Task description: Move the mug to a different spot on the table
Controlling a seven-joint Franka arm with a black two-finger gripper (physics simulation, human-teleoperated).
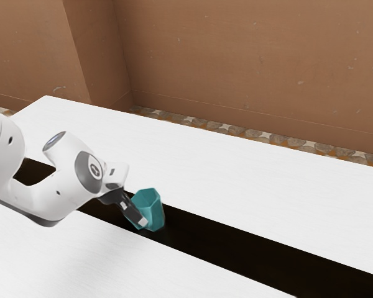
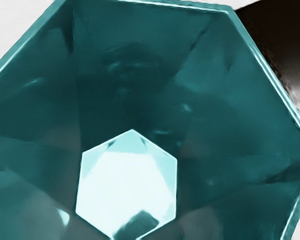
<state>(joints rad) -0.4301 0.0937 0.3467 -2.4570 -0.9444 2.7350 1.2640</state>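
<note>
A teal faceted mug (image 1: 151,208) is tilted over the dark gap, its mouth turned up toward my hand. My black gripper (image 1: 134,212) comes in from the exterior view's left, low over the table, and is shut on the mug's near wall; one finger (image 1: 132,211) lies along the outside of that wall. In the wrist view I look straight down into the mug (image 2: 140,115), with its pale hexagonal bottom (image 2: 126,185) below the hand.
Two white table surfaces (image 1: 236,167) are split by a dark strip (image 1: 248,248) running toward the exterior view's right. Brown walls (image 1: 236,56) stand behind the far table edge. My white arm (image 1: 50,186) lies over the strip's left end.
</note>
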